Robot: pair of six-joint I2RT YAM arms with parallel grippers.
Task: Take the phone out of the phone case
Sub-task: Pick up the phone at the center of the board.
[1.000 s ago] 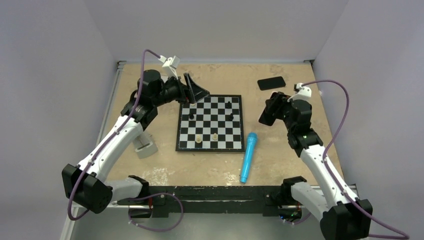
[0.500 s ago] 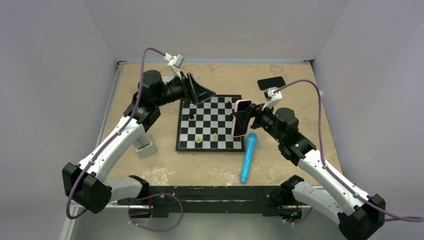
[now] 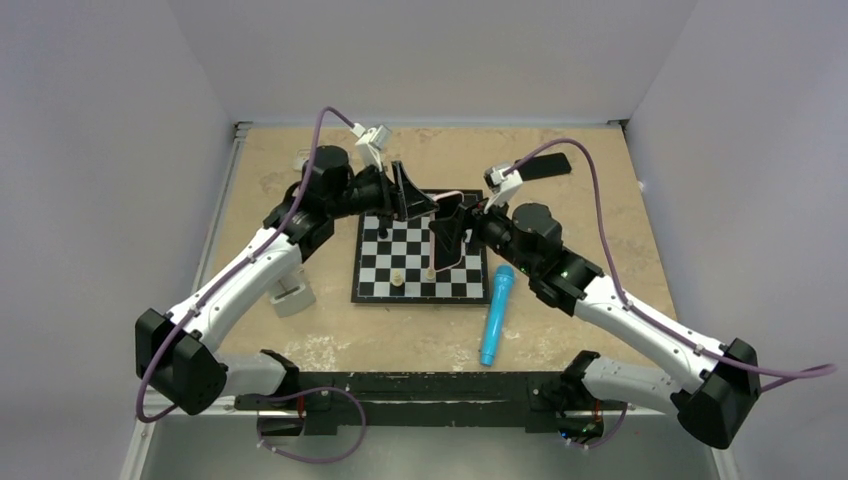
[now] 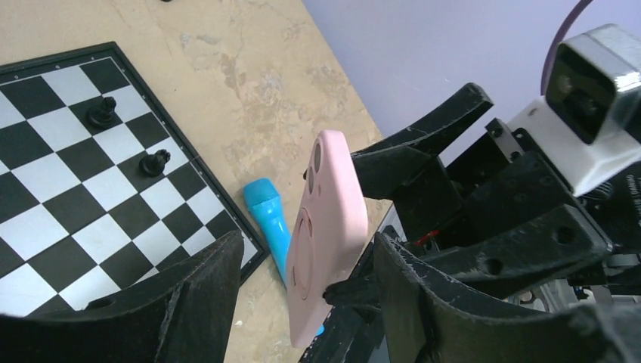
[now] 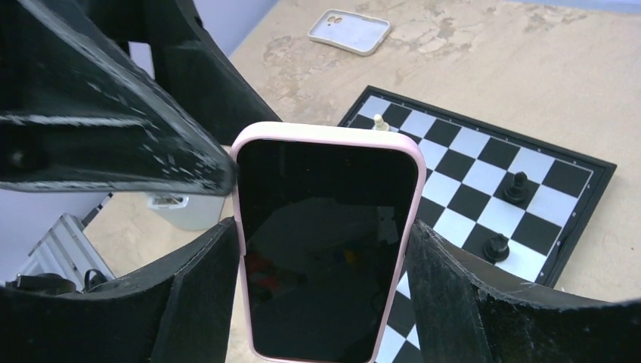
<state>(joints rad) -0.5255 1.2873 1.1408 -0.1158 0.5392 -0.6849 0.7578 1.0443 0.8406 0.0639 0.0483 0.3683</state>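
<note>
The phone (image 5: pixel 329 242), black screen facing my right wrist camera, sits in a pink case (image 5: pixel 240 227). My right gripper (image 5: pixel 325 253) is shut on the case's long sides and holds it upright above the chessboard (image 3: pixel 380 285). In the top view the phone (image 3: pixel 447 232) hangs between both arms. My left gripper (image 4: pixel 306 257) is open. The pink back of the case (image 4: pixel 325 227) stands between its fingers with a gap on each side. A left finger (image 5: pixel 113 136) shows at the phone's top left in the right wrist view.
The chessboard holds several pieces. A blue microphone (image 3: pixel 496 315) lies to its right. A black phone (image 3: pixel 545 165) lies at the back right and a white case (image 5: pixel 349 31) at the back left. A grey block (image 3: pixel 290 293) sits left of the board.
My right arm swung left from the table's right side, carrying the cased phone over the chessboard. My left arm moved right, and its open fingers now straddle the case.
</note>
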